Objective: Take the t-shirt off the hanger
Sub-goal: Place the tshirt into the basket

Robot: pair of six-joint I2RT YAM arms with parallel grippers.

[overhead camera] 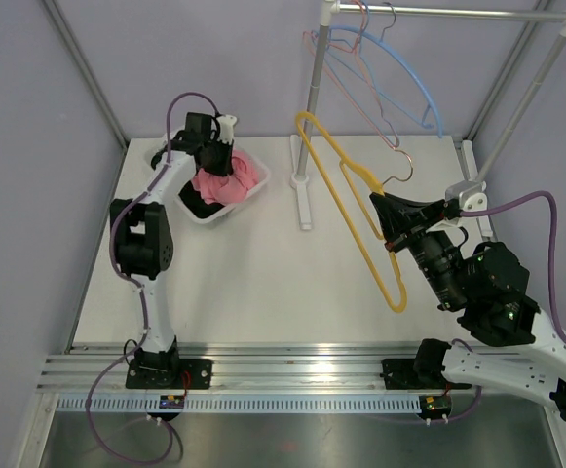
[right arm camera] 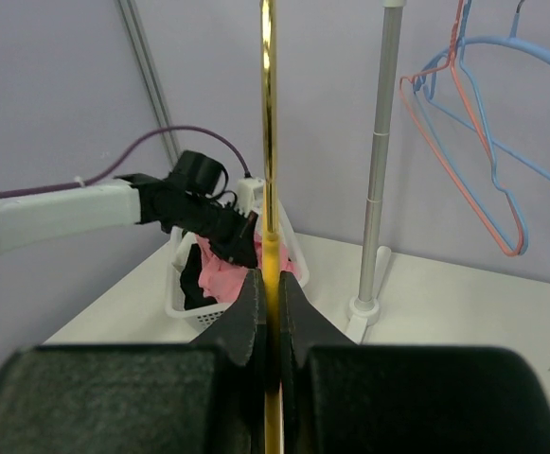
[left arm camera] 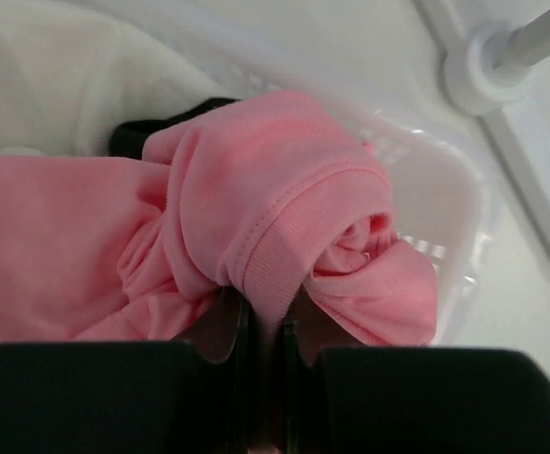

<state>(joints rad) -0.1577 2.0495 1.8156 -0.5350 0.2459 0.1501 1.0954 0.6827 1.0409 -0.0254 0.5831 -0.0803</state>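
The pink t-shirt (overhead camera: 232, 181) lies bunched in the white basket (overhead camera: 255, 192) at the back left, off the hanger. My left gripper (overhead camera: 218, 166) is shut on a ribbed fold of the t-shirt (left arm camera: 256, 218), right above the basket (left arm camera: 464, 208). The yellow hanger (overhead camera: 346, 210) is bare and held in the air over the right half of the table. My right gripper (overhead camera: 385, 207) is shut on the hanger's yellow frame, which runs straight up between the fingers (right arm camera: 252, 307).
A clothes rack with a white post (overhead camera: 311, 97) and foot (overhead camera: 302, 200) stands at the back centre. Blue and orange hangers (overhead camera: 399, 73) hang from its rail. Dark cloth (overhead camera: 197, 207) also lies in the basket.
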